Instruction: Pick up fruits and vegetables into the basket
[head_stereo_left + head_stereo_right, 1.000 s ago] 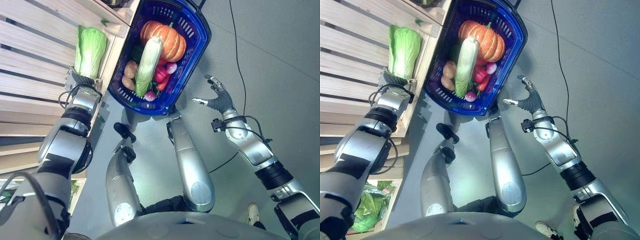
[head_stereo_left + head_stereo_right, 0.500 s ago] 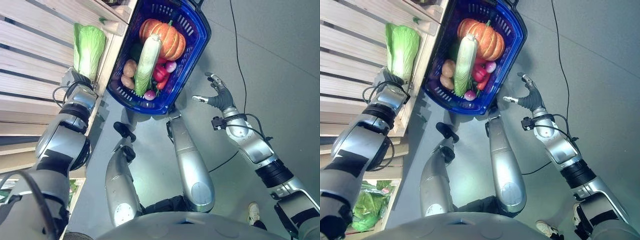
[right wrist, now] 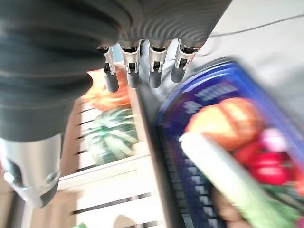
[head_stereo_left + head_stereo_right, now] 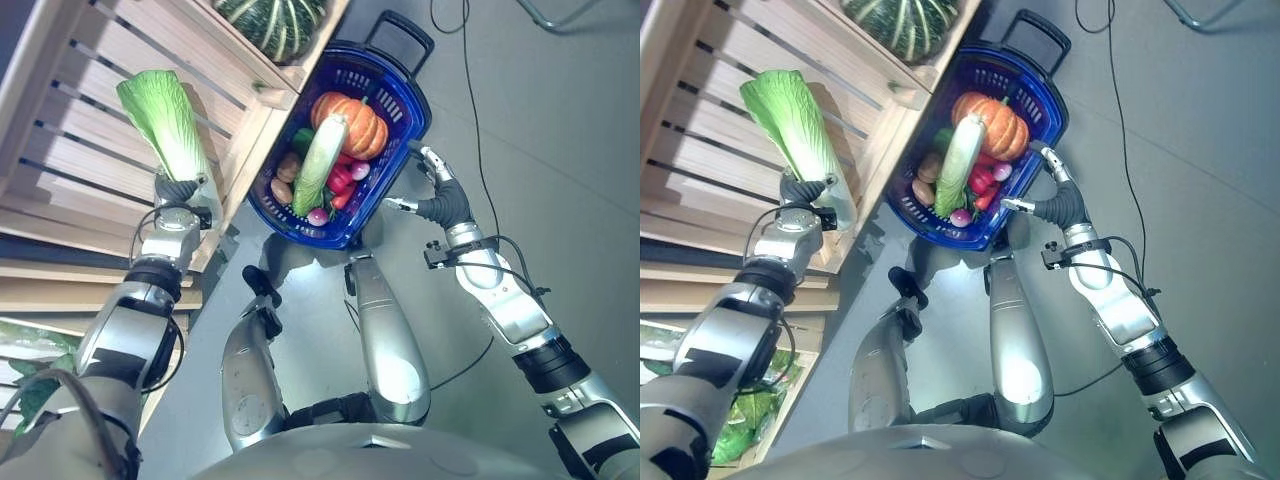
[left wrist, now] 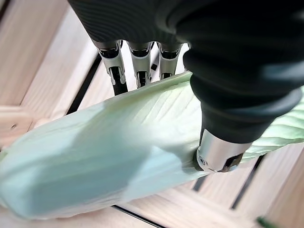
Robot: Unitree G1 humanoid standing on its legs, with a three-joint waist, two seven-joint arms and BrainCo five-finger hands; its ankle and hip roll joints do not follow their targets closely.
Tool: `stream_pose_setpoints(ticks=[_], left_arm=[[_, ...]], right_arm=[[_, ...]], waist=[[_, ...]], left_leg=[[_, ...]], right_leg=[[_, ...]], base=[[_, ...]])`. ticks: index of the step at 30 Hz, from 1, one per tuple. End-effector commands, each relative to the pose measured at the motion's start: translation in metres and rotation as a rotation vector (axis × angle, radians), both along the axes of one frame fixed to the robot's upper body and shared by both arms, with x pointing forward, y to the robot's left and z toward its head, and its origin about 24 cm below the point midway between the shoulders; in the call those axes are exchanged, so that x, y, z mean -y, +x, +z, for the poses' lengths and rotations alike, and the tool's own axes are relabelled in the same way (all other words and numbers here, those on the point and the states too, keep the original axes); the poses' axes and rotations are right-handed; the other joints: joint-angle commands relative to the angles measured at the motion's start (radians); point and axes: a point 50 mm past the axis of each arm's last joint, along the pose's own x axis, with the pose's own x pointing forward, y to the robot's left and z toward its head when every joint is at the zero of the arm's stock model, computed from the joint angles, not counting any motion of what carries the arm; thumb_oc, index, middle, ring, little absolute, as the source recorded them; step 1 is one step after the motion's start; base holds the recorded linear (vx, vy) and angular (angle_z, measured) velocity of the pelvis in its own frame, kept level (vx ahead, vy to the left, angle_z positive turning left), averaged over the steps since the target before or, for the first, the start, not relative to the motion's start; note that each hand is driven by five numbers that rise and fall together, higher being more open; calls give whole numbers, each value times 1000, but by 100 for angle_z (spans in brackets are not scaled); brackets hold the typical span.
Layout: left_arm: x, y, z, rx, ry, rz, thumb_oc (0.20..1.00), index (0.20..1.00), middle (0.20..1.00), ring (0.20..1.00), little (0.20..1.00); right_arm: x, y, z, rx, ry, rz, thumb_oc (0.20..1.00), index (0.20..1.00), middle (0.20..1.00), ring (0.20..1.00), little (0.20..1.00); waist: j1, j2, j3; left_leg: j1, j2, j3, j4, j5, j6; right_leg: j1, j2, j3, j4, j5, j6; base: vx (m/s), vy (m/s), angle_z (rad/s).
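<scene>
Over the wooden shelf [image 4: 90, 150] my left hand [image 4: 181, 192] grips a cabbage [image 4: 165, 125] by its base — leaves up. Right hand [image 4: 436, 190] hovers relaxed, fingers spread, beside the basket [image 4: 405, 95] — already full of vegetables.

A slatted wooden crate rack [image 4: 90, 150] stands on the grey floor [image 4: 560, 130], with what looks like a metal leg [image 4: 555, 15] at the floor's far edge, too cropped to identify.
</scene>
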Motion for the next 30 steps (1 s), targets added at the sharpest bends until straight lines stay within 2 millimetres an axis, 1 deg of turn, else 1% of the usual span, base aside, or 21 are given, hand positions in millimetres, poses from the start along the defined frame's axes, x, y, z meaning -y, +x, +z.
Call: stream_pose_setpoints(ticks=[1, 3, 4, 5, 7, 11, 12, 16, 17, 18, 21, 23, 30], left_arm=[[4, -7, -2, 75, -24, 12, 200, 200, 200, 200, 200], [3, -11, 2, 132, 61, 1, 200, 200, 200, 200, 200], [4, -13, 3, 149, 88, -8, 200, 200, 200, 200, 200], [7, -15, 7, 187, 168, -32, 200, 200, 200, 200, 200], [9, -16, 13, 226, 251, -60, 200, 200, 200, 200, 200], [21, -24, 32, 356, 414, -172, 200, 200, 200, 200, 200], [27, -27, 37, 390, 455, -207, 200, 200, 200, 200, 200], [41, -36, 46, 473, 517, -283, 200, 200, 200, 200, 200], [47, -38, 50, 508, 526, -308, 200, 200, 200, 200, 200], [47, -39, 50, 510, 525, -311, 200, 200, 200, 200, 200], [56, -45, 55, 566, 540, -346, 200, 200, 200, 200, 200], [61, -50, 56, 601, 540, -364, 200, 200, 200, 200, 200], [71, -61, 56, 660, 594, -433, 200, 200, 200, 200, 200]], right_arm=[[-10, -9, 23, 89, 93, 101, 1000, 1000, 1000, 1000, 1000], [-14, -12, 26, 59, 144, 187, 1000, 1000, 1000, 1000, 1000], [-16, -12, 26, 41, 174, 219, 1000, 1000, 1000, 1000, 1000], [-21, -12, 28, 16, 228, 276, 1000, 1000, 1000, 1000, 1000], [-24, -12, 29, 7, 256, 311, 1000, 1000, 1000, 1000, 1000], [-34, -10, 39, 26, 326, 374, 1000, 1000, 1000, 1000, 1000], [-38, -9, 41, 18, 353, 394, 1000, 1000, 1000, 1000, 1000], [-54, -5, 44, -16, 443, 442, 1000, 1000, 1000, 1000, 1000], [-59, -5, 46, -30, 496, 462, 1000, 1000, 1000, 1000, 1000], [-60, -5, 46, -33, 506, 462, 1000, 1000, 1000, 1000, 1000], [-69, -6, 47, -71, 621, 487, 1000, 1000, 1000, 1000, 1000], [-74, -8, 46, -107, 691, 500, 1000, 1000, 1000, 1000, 1000], [-80, -10, 40, -165, 796, 486, 1000, 1000, 1000, 1000, 1000]], waist=[[15, -39, -12], [39, -43, -14], [47, -43, -23], [64, -44, -41], [76, -45, -53], [124, -46, -100], [138, -47, -114], [183, -51, -170], [200, -56, -193], [202, -57, -197], [228, -63, -242], [240, -66, -269], [253, -71, -320]], left_leg=[[9, -14, -20, 65, -43, 34], [53, -21, -34, 55, -41, 38], [64, -23, -39, 50, -40, 39], [83, -27, -48, 43, -39, 40], [98, -31, -53, 36, -39, 40], [149, -45, -69, 6, -40, 42], [170, -47, -76, -2, -47, 41], [224, -61, -91, -41, -46, 46], [247, -66, -97, -49, -52, 48], [252, -67, -98, -50, -53, 49], [289, -71, -108, -64, -61, 51], [312, -73, -113, -72, -65, 52], [368, -74, -107, -110, -68, 55]], right_leg=[[96, -23, -29, 2, -59, 46], [157, -33, -43, -22, -56, 48], [174, -37, -48, -31, -54, 49], [203, -43, -59, -47, -50, 52], [226, -49, -67, -62, -46, 53], [300, -66, -95, -118, -27, 60], [326, -70, -102, -129, -28, 64], [398, -80, -121, -174, -17, 71], [430, -82, -128, -189, -16, 74], [437, -83, -130, -192, -16, 75], [485, -85, -145, -214, -13, 80], [508, -87, -150, -224, -11, 84], [556, -89, -163, -254, -2, 92]], base=[[20, 18, 17], [35, 11, 11], [71, -9, 12], [64, -12, 13], [56, -15, 17], [83, -19, 18], [111, -17, 21], [151, -18, 15], [165, -29, 25], [171, -36, 25], [164, -29, 17], [131, -6, 19], [67, 11, 9]])
